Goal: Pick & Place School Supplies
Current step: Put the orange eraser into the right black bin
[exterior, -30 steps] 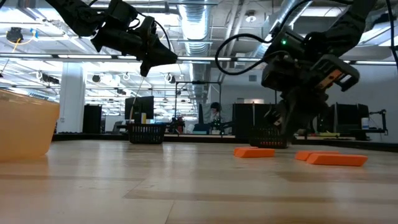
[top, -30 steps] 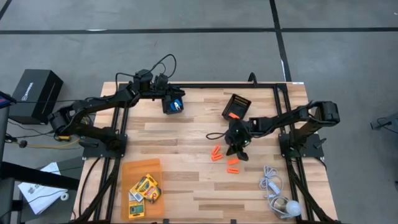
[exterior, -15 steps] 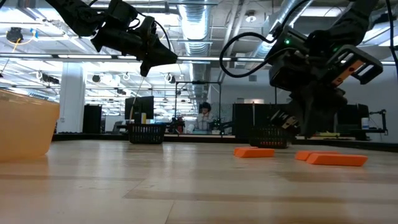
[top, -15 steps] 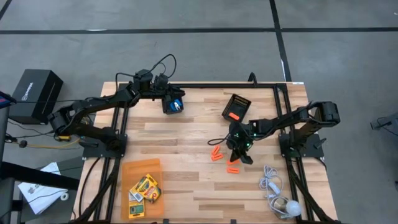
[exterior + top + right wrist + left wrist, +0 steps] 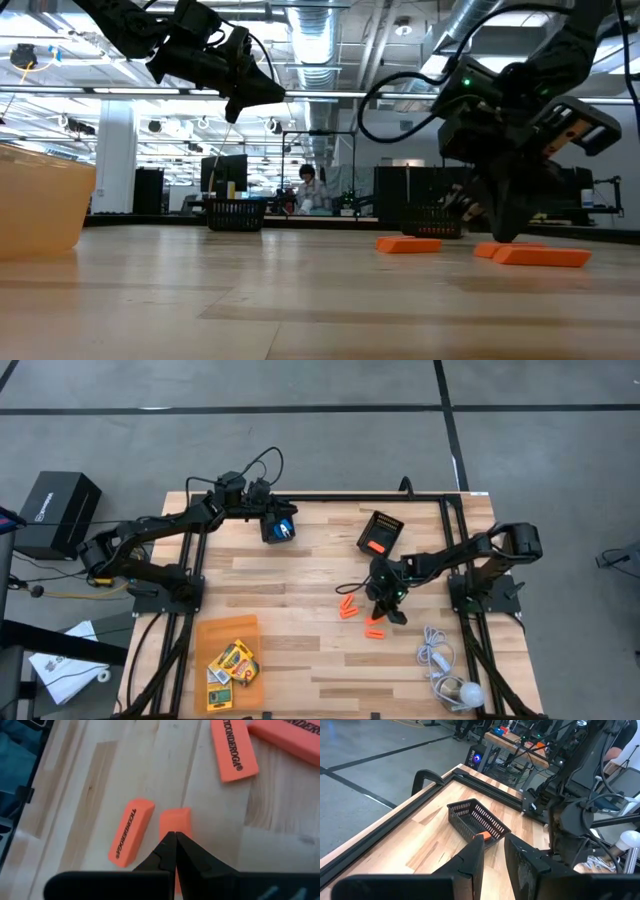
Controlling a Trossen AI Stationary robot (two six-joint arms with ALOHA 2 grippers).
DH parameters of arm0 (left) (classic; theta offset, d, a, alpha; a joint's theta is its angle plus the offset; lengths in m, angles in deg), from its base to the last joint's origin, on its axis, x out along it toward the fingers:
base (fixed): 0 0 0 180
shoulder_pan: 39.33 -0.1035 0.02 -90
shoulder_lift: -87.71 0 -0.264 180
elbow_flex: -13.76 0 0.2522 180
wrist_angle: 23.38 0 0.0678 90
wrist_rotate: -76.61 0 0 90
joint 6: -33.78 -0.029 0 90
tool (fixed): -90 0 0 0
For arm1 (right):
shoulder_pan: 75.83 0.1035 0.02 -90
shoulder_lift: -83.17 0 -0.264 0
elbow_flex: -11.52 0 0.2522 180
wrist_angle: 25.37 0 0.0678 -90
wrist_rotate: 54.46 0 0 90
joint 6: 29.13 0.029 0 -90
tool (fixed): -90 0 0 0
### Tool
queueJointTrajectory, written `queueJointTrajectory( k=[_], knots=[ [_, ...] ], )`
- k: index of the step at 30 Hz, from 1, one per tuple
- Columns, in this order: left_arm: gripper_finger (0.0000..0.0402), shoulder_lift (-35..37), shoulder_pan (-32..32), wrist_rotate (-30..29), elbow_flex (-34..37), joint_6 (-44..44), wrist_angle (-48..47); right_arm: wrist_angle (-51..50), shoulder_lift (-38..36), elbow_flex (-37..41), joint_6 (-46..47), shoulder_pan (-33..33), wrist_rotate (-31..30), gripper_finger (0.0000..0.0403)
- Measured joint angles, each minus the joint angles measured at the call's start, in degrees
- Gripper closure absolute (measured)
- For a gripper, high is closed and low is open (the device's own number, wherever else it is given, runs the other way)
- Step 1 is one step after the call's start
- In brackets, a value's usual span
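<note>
Lying just under the closed right pincer (image 5: 174, 839): an orange eraser (image 5: 175, 822)

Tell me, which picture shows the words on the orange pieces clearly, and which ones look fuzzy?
Right wrist view: the orange pieces are sharp enough to read their lettering. Low view: they look like flat smooth slabs, no words visible. High view: just tiny orange dots.

Light wood plank tabletop (image 5: 290, 575) with a black frame. Sitting on it: a black mesh bin (image 5: 381, 533) near the far edge, a few orange erasers (image 5: 348, 609) mid-table, an orange tray (image 5: 226, 655) with crayon boxes (image 5: 233, 661), and a white cord with bulb (image 5: 452, 682) at the near right corner.
</note>
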Motion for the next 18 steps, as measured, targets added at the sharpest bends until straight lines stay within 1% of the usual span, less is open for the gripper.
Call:
queueJointTrajectory(
  k=[5, 8, 11, 13, 14, 15, 18],
  knots=[
    [0.033, 0.0, 0.0, 0.02, 0.0, -0.04, -0.02, 3.86, 3.23, -0.34, 1.19, -0.59, 1.57, 0.0403],
    [0.033, 0.0, 0.0, 0.04, 0.0, -0.06, -0.02, 4.57, 5.61, -1.61, 1.12, -1.22, 3.22, 0.0403],
    [0.033, 0.0, 0.0, 0.06, 0.0, -0.06, -0.08, 4.66, 6.79, -2.79, 0.65, -2.06, 3.4, 0.0403],
    [0.033, 0.0, 0.0, 0.06, 0.0, -0.06, -0.12, 4.97, 6.92, -3.35, -0.1, -2.71, 1.4, 0.0403],
    [0.033, 0.0, 0.0, 0.06, 0.0, -0.06, -0.19, 4.89, 7.04, -3.75, -0.57, -3.09, -1.36, 0.0403],
    [0.033, 0.0, 0.0, 0.08, 0.0, -0.06, -0.22, 4.88, 7.38, -3.79, -0.6, -3.62, -0.32, 0.0403],
    [0.033, 0.0, -0.03, 0.09, 0.0, -0.07, -0.37, 4.36, 7.12, -3.87, -1.3, -4.84, -0.84, 0.0403]
  ],
)
